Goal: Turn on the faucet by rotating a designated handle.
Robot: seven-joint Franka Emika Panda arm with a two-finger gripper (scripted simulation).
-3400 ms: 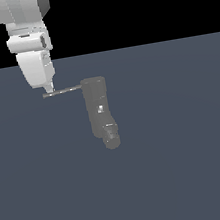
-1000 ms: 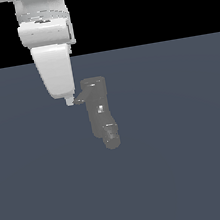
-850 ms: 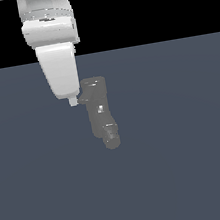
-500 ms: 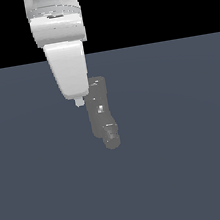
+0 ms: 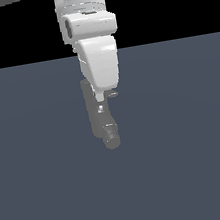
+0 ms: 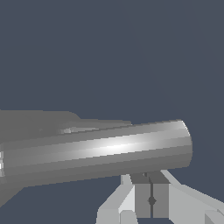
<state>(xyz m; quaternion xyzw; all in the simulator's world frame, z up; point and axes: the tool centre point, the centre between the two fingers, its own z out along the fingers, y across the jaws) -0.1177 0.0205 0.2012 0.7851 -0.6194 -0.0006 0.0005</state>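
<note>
A: Where is the faucet [image 5: 98,115] right now?

B: It stands near the middle of the flat blue-grey floor [image 5: 191,159] in the exterior view, a dull grey upright cylinder. Its bent, rounded spout end is its lowest part in that picture, nearest the camera. The upper part of the body is hidden behind the white robot arm [image 5: 92,39].

A: And the gripper [image 5: 99,95]?

B: It hangs straight over the faucet's upper part, its tip overlapping the body. From that camera I cannot tell whether it touches the faucet.

A: Are the fingers spread or pressed together?

B: Pressed together. In the wrist view the gripper [image 6: 151,194] shows two grey pads [image 6: 142,197] meeting along a thin dark seam, with nothing between them.

A: Can you see the handle [image 6: 98,151]?

B: In the wrist view, yes: a grey rod with a bright glint along it lies crosswise, close to the camera, just past the closed fingertips. One end of it is cut off square; the other runs out of the picture. A darker grey mass, the faucet [image 6: 35,124], sits behind it. In the exterior view only a small grey bit shows just to the right of the gripper tip, and I cannot tell if that is the handle.

A: Does the rod touch the fingertips?

B: They overlap in the picture; contact I cannot tell.
</note>
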